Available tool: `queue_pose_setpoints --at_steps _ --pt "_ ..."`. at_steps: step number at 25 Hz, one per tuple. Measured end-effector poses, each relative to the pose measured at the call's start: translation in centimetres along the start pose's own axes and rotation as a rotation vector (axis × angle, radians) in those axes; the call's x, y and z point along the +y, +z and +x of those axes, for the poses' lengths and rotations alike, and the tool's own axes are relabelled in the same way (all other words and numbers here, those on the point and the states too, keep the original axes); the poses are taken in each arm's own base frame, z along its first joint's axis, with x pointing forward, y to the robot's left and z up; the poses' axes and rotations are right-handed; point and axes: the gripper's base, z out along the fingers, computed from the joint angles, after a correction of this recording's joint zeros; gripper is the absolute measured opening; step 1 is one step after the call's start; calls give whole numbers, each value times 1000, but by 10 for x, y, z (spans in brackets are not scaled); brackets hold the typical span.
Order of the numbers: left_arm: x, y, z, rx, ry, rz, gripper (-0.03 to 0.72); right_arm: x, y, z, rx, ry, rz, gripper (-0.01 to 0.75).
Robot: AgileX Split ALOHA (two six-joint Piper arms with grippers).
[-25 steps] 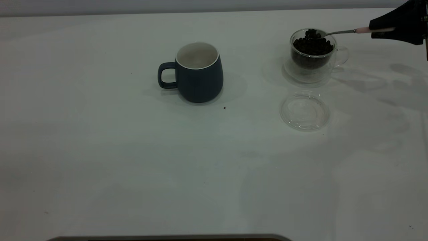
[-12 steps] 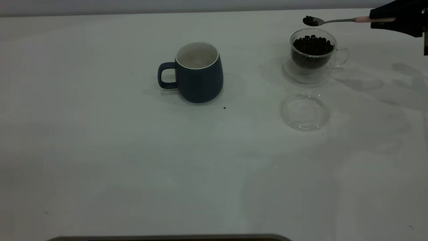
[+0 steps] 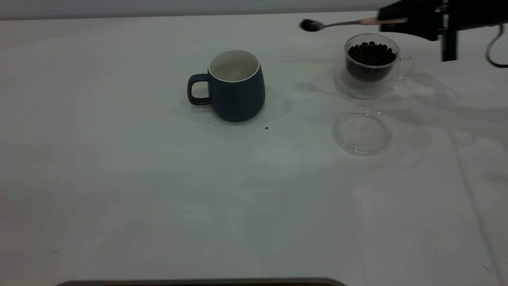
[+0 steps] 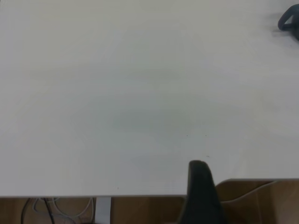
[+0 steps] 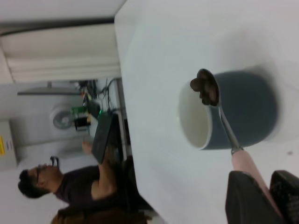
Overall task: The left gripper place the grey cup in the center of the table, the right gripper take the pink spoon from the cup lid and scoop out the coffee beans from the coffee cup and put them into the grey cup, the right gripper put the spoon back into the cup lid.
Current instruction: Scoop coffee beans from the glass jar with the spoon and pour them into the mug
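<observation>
The grey cup (image 3: 236, 85) stands upright near the table's middle, handle to the left, empty white inside; it also shows in the right wrist view (image 5: 229, 109). My right gripper (image 3: 391, 20) is shut on the pink spoon (image 3: 341, 24) by its pink handle (image 5: 250, 170). The spoon's bowl carries coffee beans (image 5: 203, 86) in the air between the coffee cup (image 3: 371, 63) and the grey cup. The coffee cup holds many beans. The clear cup lid (image 3: 361, 131) lies empty in front of it. Of my left gripper, one dark finger (image 4: 198, 191) shows at the table's edge.
The white table (image 3: 158, 190) has a few dark specks, one (image 3: 266, 128) just right of the grey cup. A person sits beyond the table's edge in the right wrist view (image 5: 70, 186). The grey cup's handle (image 4: 290, 21) shows at the left wrist view's border.
My right gripper lifted the spoon with beans out of the coffee cup and moved it left, past the cup's rim toward the grey cup. Cups and lid have not moved.
</observation>
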Motion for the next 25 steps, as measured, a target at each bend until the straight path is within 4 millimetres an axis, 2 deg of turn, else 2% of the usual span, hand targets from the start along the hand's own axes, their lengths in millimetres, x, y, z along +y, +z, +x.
queue_pose_setpoints --at_steps 8,13,20,25 --pt "0 0 0 0 0 0 586 22 48 22 85 -40 -30 109" --pt "0 0 0 0 0 0 586 29 71 30 73 -66 5 109" --pt "0 0 0 0 0 0 586 28 79 29 23 -181 51 109" --pt "0 0 0 0 1 0 586 28 79 28 22 -406 48 109"
